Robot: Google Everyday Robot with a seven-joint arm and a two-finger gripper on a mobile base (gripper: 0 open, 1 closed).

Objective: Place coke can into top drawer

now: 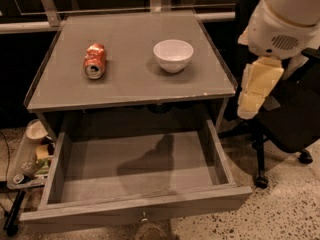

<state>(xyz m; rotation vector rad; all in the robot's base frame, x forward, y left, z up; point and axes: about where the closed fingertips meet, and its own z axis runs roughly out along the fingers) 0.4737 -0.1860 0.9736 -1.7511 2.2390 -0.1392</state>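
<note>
The coke can (95, 60) lies on its side on the left part of the flat grey cabinet top (125, 84), its silver end facing me. The top drawer (135, 204) is pulled out wide below the cabinet top, with nothing in it and a small knob (144, 217) at its front centre. My gripper (256, 89), a cream-coloured piece hanging under the white arm (280, 24), is at the right edge of the cabinet, out to the right of the drawer and well to the right of the can. It holds nothing that I can see.
A white bowl (173, 55) stands on the cabinet top to the right of the can. A black wheeled office chair (290, 119) is close on the right. A low cart with a cup and clutter (30, 154) stands at the left. A metal rail (30, 26) runs behind.
</note>
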